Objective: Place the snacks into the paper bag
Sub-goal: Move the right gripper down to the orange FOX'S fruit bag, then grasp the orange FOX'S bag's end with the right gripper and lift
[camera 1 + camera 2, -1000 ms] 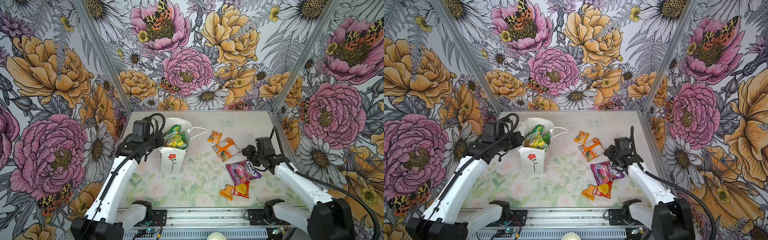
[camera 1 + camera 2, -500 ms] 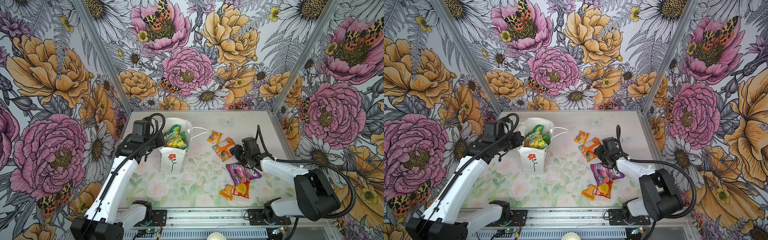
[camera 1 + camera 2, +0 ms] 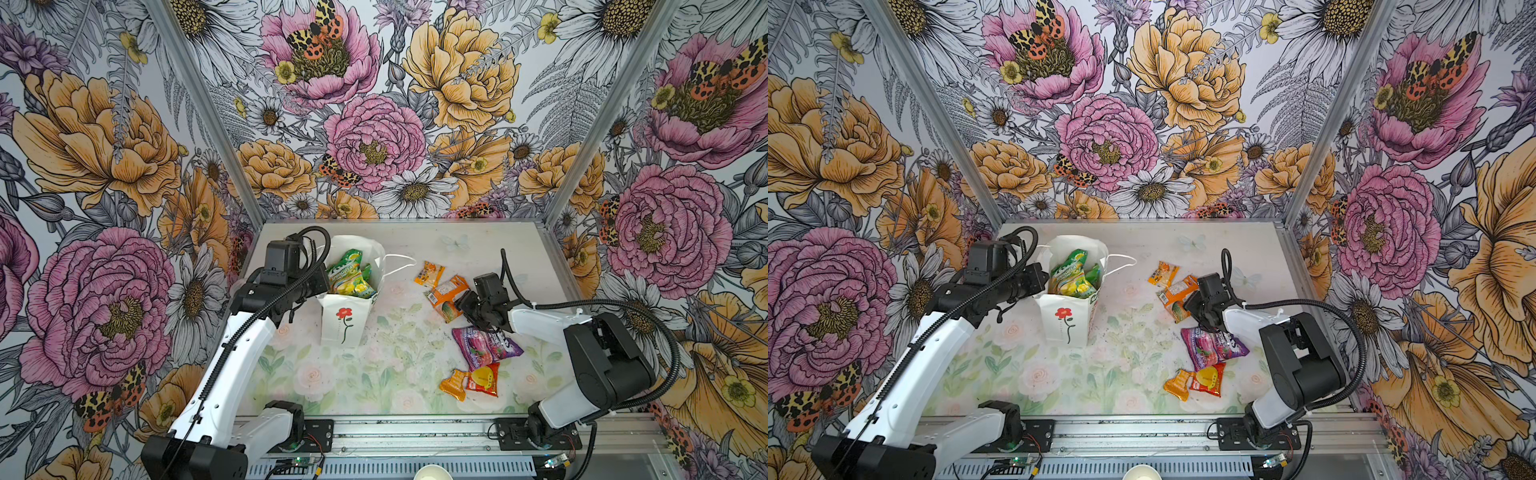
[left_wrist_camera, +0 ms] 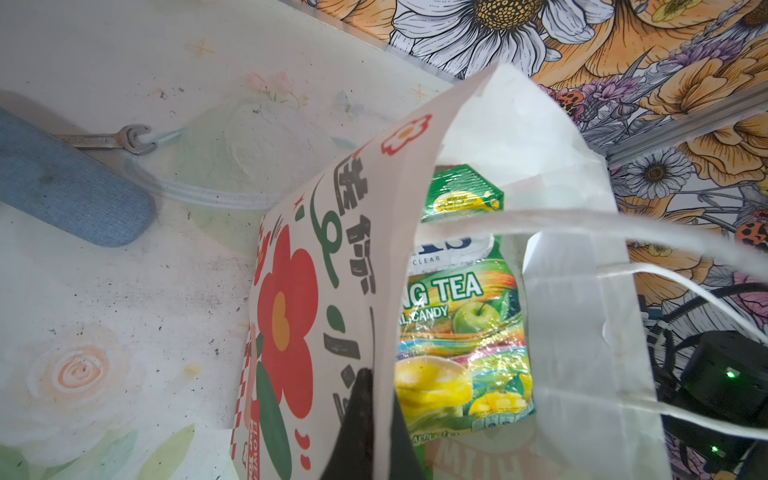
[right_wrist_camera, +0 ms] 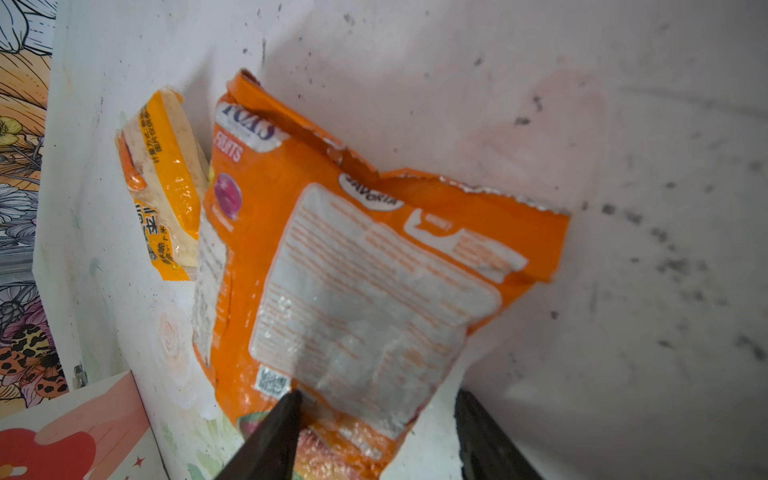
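The white paper bag (image 3: 347, 322) (image 3: 1068, 322) stands upright at back left, its red flower facing front. Green and green-yellow snacks (image 3: 351, 277) (image 4: 461, 345) stick out of it. My left gripper (image 3: 321, 286) (image 4: 376, 388) is shut on the bag's left rim, one finger on each side of the paper (image 4: 582, 270). A large orange packet (image 3: 445, 296) (image 5: 374, 270) lies right of centre, and my right gripper (image 3: 463, 306) (image 5: 378, 399) stands open with its jaws either side of the packet's near end. A small orange packet (image 3: 429, 273) (image 5: 166, 187) lies just behind. A purple packet (image 3: 484, 345), a red one (image 3: 482, 379) and a small orange one (image 3: 453, 384) lie nearer the front.
The bag's cord handle (image 3: 399, 264) loops out to its right. In the left wrist view a wrench (image 4: 108, 139) and a blue-grey case (image 4: 70, 187) lie to the left of the bag. Flowered walls close in three sides; a metal rail (image 3: 415, 432) runs along the front.
My right gripper has swung left and back from beside the purple packet to the large orange packet. The left arm and the bag have not moved.
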Available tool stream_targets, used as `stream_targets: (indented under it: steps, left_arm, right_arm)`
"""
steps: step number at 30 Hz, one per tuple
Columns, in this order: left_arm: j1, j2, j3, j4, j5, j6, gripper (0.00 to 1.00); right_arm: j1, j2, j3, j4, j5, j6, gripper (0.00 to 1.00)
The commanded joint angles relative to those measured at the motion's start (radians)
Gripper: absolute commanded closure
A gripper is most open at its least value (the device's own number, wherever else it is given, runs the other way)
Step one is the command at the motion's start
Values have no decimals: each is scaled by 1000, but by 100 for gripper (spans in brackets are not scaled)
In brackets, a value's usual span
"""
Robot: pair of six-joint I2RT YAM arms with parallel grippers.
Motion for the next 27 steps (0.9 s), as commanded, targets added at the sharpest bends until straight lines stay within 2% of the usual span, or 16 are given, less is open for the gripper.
stream_targets:
  steps: [1, 4, 7, 10, 12, 14, 18, 22, 27]
  left_arm:
    - [12, -21, 8, 107, 26, 3, 100]
    - [13, -21, 8, 107, 27, 3, 100]
    - [15, -22, 8, 107, 27, 2, 100]
    - [15, -19, 9, 107, 29, 1, 100]
    - [15, -17, 6, 107, 29, 2, 100]
    - [18, -19, 6, 107, 29, 2, 100]
    - [18, -17, 8, 107, 29, 2, 100]
    - [19, -13, 7, 106, 28, 0, 100]
    - [19, -11, 8, 108, 36, -2, 100]
  right_arm:
    - [8, 29, 28, 20, -11, -29, 41]
    - [8, 47, 28, 29, -19, -29, 49]
    - [10, 45, 18, 44, -19, -23, 65]
    - [9, 20, 8, 44, -10, -21, 87]
    - [9, -12, -3, 44, -1, -23, 96]
    - [8, -45, -14, 43, 16, -25, 100]
    - [8, -88, -13, 25, 28, -31, 100]
    - [10, -136, 3, 15, -8, -30, 100]
    - [9, -220, 41, -77, 21, -73, 100]
